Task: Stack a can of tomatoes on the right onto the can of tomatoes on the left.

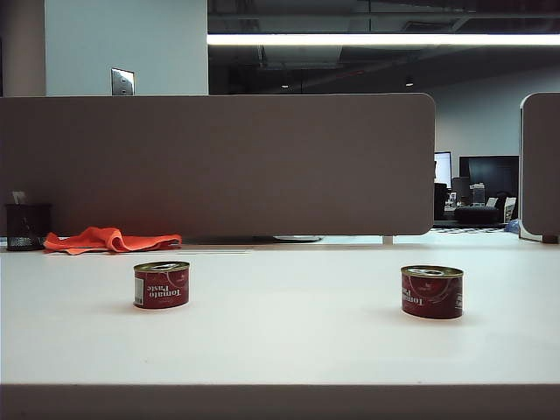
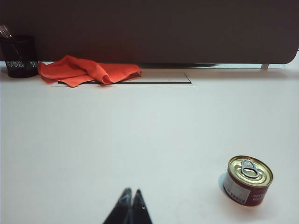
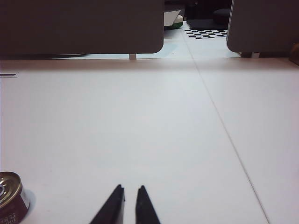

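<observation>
I saw the white table (image 1: 289, 350) with both tomato tins upright and well apart: the left can (image 1: 161, 284) as the base, the right can (image 1: 431, 291) waiting to be lifted onto it. An orange cloth (image 1: 109, 239) lay far back, out of the way. My left gripper (image 2: 131, 193) sat pinched together, empty, near its can; my right gripper (image 3: 129, 190) was nearly closed, holding nothing, parked short of its can.

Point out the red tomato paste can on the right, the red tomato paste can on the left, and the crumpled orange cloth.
Red tomato paste can on the right (image 1: 431, 296): exterior view, on its label side.
Red tomato paste can on the left (image 1: 161, 286): exterior view, on its label side.
Crumpled orange cloth (image 1: 109, 239): exterior view, on its middle fold.
</observation>
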You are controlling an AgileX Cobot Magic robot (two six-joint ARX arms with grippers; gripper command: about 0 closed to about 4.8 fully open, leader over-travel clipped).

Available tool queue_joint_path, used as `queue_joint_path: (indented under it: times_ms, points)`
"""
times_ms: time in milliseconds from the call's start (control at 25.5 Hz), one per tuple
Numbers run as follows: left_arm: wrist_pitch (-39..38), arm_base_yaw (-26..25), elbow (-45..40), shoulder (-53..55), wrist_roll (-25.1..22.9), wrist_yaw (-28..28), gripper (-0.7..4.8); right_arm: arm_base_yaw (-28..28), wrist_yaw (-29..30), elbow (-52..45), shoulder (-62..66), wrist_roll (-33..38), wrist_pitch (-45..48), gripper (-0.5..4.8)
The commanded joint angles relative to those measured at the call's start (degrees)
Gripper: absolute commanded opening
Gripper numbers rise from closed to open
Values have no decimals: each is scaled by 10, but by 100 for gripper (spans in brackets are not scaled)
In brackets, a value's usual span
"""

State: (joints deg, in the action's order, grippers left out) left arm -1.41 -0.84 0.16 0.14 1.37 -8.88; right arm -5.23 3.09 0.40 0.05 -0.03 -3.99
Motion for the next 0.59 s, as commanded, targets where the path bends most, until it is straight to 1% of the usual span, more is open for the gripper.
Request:
queue_joint_path:
  times_ms: [39, 79, 196, 275, 314, 353, 471, 589]
  points:
    - [6, -1, 2, 0, 1, 3, -6, 0, -5, -3, -1, -2, 10, 53]
    - [6, -1, 2, 0, 1, 10, -6, 0, -4, -3, -1, -2, 6, 53]
    - [7, -1, 2, 0, 2, 63, -6, 0, -4, -3, -1, -2, 3, 53]
    - [7, -1, 2, 0, 2, 78, -5, 0, -8, -3, -1, -2, 5, 52]
    - [7, -1, 2, 0, 2, 81, -6, 0, -8, -3, -1, -2, 9, 44]
    - [7, -1, 2, 0, 2, 80, -5, 0, -8, -3, -1, -2, 20, -1]
    - [9, -1, 7, 0, 15, 71, -5, 0, -9, -2, -1, 0, 63, -8]
    - [11, -1, 27, 0, 60, 72, -6, 0, -8, -1, -1, 4, 115, -8]
